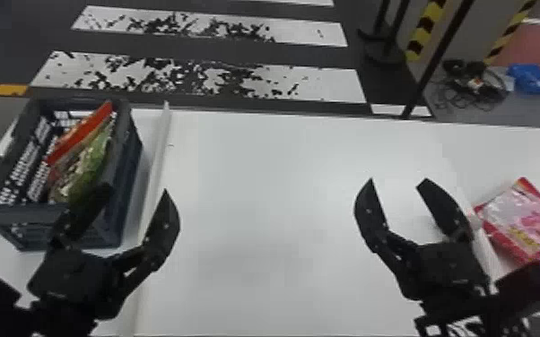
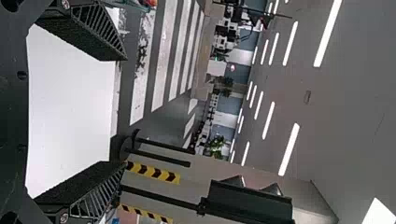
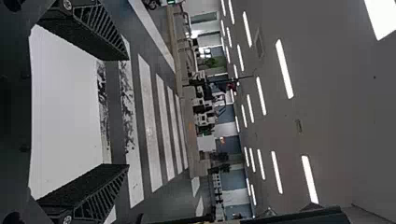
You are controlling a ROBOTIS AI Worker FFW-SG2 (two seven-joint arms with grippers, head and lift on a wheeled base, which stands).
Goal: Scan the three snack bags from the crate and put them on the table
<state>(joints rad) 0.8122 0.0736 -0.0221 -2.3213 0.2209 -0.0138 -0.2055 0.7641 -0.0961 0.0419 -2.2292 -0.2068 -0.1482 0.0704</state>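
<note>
Red bag (image 1: 80, 134) and green bag (image 1: 94, 159) stand in crate (image 1: 18, 213); pink bag (image 1: 524, 219) lies well right of it, presumably processed. Left gripper (image 1: 135, 189) near crate, right gripper (image 1: 398, 180) well right of it: jaws apart, empty. Step judged: second pick, requiring left jaws astride one bag's top edge.

The head view looks forward and steeply down on the table (image 1: 282, 179); both wrist views, turned sideways, look outward from close behind the fingers (image 1: 164, 224). All share table and floor stripes (image 1: 327, 85).
</note>
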